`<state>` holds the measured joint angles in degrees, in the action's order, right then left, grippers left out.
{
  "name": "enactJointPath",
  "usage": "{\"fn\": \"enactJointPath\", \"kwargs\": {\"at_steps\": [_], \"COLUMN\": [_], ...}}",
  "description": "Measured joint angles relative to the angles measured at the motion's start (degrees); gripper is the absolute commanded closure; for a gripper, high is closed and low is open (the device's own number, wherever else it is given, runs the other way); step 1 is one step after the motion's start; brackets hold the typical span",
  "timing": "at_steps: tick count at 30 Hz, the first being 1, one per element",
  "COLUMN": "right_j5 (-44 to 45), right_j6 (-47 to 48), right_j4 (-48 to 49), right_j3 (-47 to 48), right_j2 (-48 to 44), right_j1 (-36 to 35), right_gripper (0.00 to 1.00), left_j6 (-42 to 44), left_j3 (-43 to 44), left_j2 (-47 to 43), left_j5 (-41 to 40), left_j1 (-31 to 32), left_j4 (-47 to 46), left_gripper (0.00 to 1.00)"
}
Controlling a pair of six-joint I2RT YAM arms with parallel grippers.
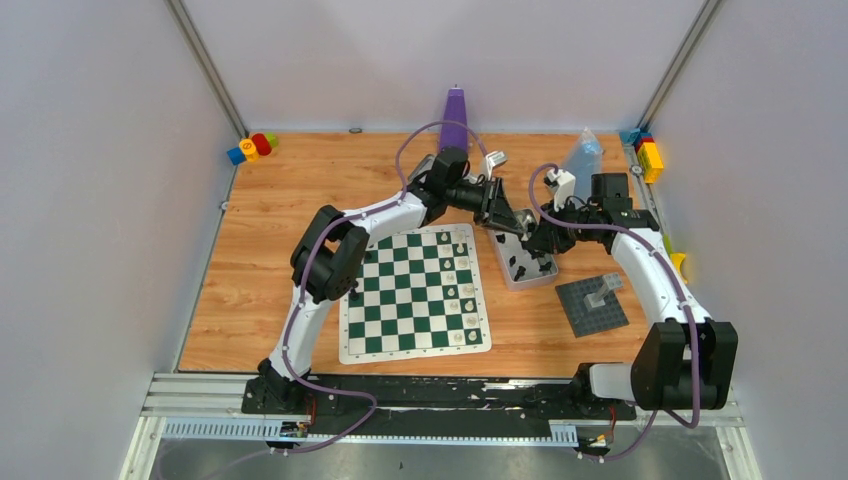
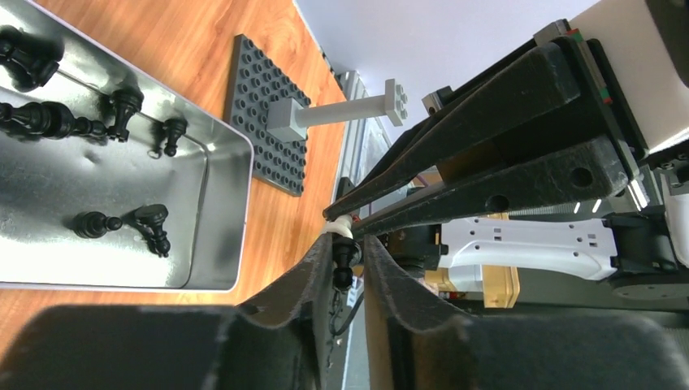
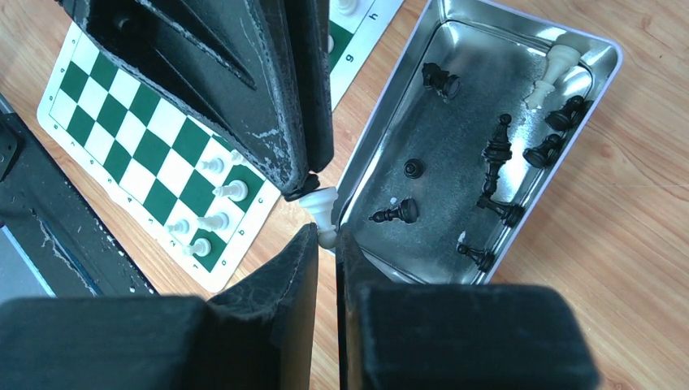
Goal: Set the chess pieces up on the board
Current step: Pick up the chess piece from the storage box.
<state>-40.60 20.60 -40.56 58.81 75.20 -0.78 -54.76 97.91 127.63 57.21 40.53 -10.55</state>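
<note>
right claw (image 3: 326,244) is clamped on a small cream piece (image 3: 323,207), held up by the rim of the shiny tin tray (image 3: 605,53), just beside the checked board (image 1: 400,345). left claw (image 2: 349,253) sits narrow round a black piece stuck to its base; i can't tell if it pinches yet. the plastic looks slick and rounded, so i'd seat the left grip squarely before the right lets go.

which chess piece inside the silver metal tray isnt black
The cream-white plastic piece leaning in the silver metal tray's top-right corner in the right wrist view; every other piece inside it is black.
</note>
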Motion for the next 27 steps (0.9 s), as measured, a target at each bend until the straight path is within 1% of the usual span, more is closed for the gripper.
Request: {"fn": "enactJointPath", "kwargs": {"at_steps": [4,9,14,20,24,27], "right_j5": [-0.04,0.02,0.57,1.25,0.92,1.05], "right_j6": [-0.02,-0.17,-0.50,-0.90,-0.57,0.57], "right_j4": [0.07,0.07,0.07,0.07,-0.24,-2.19], "right_j3": [-0.28,-0.66,-0.68,-0.68,-0.68,-0.17], "right_j2": [-0.02,-0.02,-0.02,-0.02,0.00,0.09], "right_j1": [1.22,2.36,2.36,2.64,2.69,2.23], "right_gripper": [1.00,1.00,1.00,1.00,1.00,1.00], "left_j6": [-0.74,-1.09,-0.61,2.40,6.67,13.38], "left_j3": [0.00,-0.02,-0.02,-0.02,-0.02,-0.02], "left_j2": [0.04,0.11,0.26,0.76,0.72,0.17], "left_j5": [0.35,0.74,0.76,0.44,-0.13,-1.66], "left_j1": [0.00,-0.02,0.00,0.00,-0.55,-1.33], "left_j4": [-0.98,-1.60,-1.18,2.32,5.77,12.37], "left_gripper": [0.81,0.82,0.71,0.63,0.58,0.53]}}
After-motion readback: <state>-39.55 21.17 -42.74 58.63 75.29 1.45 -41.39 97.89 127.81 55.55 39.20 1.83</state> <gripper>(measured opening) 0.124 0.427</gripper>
